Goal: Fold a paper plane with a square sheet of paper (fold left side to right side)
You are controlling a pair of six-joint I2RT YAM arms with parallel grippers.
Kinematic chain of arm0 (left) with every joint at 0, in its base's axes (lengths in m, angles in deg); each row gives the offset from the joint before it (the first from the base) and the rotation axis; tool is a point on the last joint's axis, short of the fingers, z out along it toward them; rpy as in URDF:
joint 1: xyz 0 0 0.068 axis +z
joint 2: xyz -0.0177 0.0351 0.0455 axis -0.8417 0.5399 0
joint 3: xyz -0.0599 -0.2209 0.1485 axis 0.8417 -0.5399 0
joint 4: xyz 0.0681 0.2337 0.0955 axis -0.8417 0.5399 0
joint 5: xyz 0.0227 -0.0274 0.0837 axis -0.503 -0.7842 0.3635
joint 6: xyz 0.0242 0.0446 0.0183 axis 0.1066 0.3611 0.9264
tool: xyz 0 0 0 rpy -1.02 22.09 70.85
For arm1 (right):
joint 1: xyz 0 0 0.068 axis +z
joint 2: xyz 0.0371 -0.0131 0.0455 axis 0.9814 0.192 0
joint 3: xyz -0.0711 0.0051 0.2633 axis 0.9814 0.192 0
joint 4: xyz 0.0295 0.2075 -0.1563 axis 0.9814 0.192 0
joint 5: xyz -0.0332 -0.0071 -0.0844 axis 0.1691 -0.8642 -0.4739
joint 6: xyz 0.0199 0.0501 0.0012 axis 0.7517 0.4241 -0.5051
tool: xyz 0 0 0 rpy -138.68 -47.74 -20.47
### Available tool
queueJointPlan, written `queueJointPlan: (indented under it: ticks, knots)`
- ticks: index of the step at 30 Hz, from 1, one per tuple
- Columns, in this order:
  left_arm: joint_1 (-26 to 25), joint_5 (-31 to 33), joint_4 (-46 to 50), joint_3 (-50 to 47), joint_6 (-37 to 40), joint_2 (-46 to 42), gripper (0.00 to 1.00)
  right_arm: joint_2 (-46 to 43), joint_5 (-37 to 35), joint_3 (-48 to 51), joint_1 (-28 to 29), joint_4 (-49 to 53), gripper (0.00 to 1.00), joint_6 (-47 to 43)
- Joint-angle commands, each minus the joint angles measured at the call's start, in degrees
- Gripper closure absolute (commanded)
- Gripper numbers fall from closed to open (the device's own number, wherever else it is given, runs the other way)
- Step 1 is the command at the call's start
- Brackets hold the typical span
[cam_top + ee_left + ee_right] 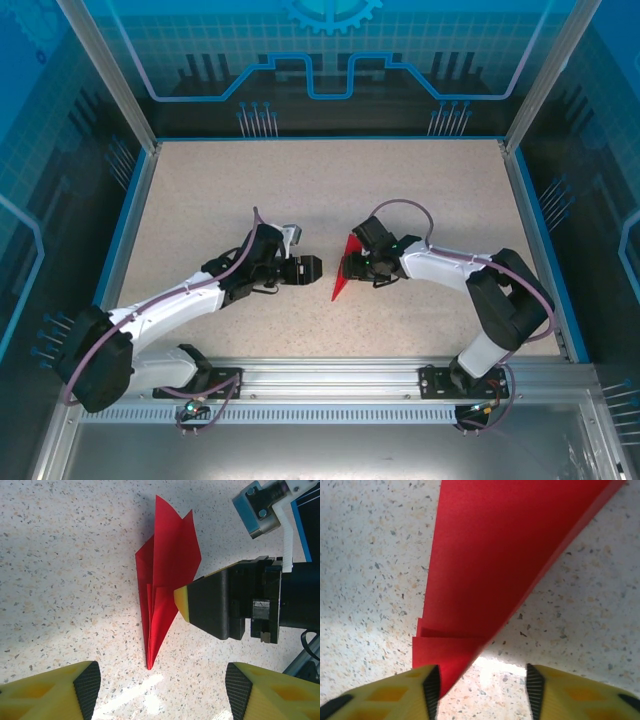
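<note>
Beside right fingers (210, 605), the paper plane (167, 575)

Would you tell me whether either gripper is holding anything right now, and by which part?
Nothing is gripped. The left gripper stands open short of the paper plane; the right gripper sits open around one edge.

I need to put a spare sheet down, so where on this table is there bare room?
Bare: the far half of the table, from the paper plane up to the back wall, and the near strip between the plane and the metal rail. Crowded: the centre, where the left gripper and right gripper meet at the plane.
</note>
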Motion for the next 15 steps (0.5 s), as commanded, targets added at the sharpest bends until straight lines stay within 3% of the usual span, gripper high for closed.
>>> queueJointPlan:
  ticks: [1, 7, 15]
  knots:
    - [0.3, 1.3, 1.4, -0.8, 1.5, -1.0, 0.29, -0.1, -0.9, -1.4, 0.5, 0.7, 0.63, -0.2]
    - [0.3, 2.5, 2.2, -0.8, 1.5, -2.1, 0.29, -5.6, 2.2, -1.2, 0.5, -0.1, 0.98, -3.3]
    - [0.3, 8.2, 6.2, -1.7, 1.6, -9.7, 0.24, -14.2, 14.9, 2.9, -1.1, -4.1, 1.00, -7.1]
